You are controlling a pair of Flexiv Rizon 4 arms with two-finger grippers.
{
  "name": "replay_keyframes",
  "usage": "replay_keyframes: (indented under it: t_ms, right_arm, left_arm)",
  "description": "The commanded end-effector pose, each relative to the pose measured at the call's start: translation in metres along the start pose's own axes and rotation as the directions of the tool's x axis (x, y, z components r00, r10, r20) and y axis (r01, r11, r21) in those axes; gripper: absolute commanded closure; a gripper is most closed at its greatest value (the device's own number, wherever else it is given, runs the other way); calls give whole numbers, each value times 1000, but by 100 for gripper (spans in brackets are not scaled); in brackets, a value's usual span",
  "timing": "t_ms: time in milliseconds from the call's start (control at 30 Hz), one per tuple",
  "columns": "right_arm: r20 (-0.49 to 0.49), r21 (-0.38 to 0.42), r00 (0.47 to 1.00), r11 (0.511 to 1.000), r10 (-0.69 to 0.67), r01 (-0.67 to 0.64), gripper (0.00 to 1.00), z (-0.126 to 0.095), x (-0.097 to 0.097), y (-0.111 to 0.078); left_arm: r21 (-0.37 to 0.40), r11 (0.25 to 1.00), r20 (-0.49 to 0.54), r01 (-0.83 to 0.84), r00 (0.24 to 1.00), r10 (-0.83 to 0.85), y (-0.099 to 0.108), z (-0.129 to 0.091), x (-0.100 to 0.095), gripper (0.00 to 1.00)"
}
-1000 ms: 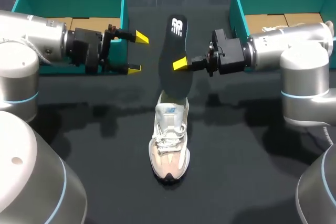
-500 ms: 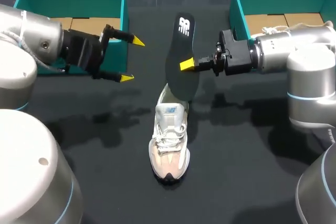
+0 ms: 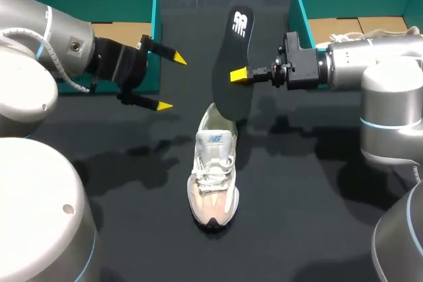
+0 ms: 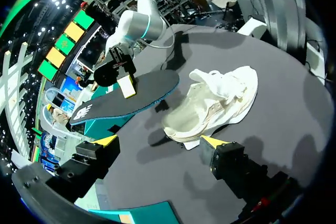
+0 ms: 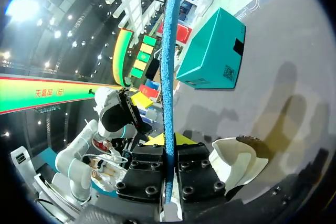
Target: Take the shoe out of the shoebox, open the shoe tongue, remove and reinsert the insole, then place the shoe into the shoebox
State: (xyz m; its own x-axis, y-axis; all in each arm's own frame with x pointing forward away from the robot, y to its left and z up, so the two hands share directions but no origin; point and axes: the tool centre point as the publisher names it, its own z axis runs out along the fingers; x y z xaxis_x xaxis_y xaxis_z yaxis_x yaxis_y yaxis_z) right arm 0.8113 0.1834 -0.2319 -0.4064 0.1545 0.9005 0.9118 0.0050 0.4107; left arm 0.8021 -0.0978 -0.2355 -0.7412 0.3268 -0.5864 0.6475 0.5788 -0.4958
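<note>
Right fingers [image 3: 239,74] pinch the insole [image 3: 226,94] mid-length, long axis near-vertical at frame centre, lower end over the heel of the shoe [image 3: 213,176] (toe points down-frame); left fingers [image 3: 177,59] gape wide, centre-left.

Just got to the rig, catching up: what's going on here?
The right gripper is shut on the insole, fingers pinching it from both sides. It holds the insole face up in the air, lower end near the heel of the shoe. The shoe stands on the table, outside both shoeboxes. The left gripper hovers open beside the insole, holding nothing.
</note>
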Motion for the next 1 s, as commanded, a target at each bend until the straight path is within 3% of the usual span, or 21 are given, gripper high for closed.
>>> replay_keyframes:
  t_ms: [33, 167, 200, 267, 467, 667, 1000]
  right_arm:
    - [24, -21, 1000, 1000, 3, -2, 100, 3, 8, -7]
    - [24, -21, 1000, 1000, 3, -2, 100, 3, 8, -7]
    - [24, -21, 1000, 1000, 3, -2, 100, 3, 8, -7]
    - [24, -21, 1000, 1000, 3, -2, 100, 3, 8, -7]
    - [14, -56, 995, 993, -103, 103, 100, 9, 8, -6]
    - [24, -56, 983, 982, -179, 181, 100, 19, -1, 2]
    - [24, -56, 983, 982, -179, 181, 100, 19, -1, 2]
  left_arm:
    - [-343, 937, -97, 67, 989, -107, -5, 3, -5, 0]
    - [-343, 937, -97, 67, 989, -107, -5, 3, -5, 0]
    - [-385, 916, -112, 118, 978, -173, -3, 10, -4, 0]
    - [-337, 928, -148, 160, 964, -220, 0, 19, 1, 0]
    - [-406, 887, -187, 219, 930, -316, 6, 35, 16, 0]
    - [-352, 901, -220, 252, 914, -342, 9, 44, 35, 0]
    - [-352, 901, -220, 252, 914, -342, 9, 44, 35, 0]
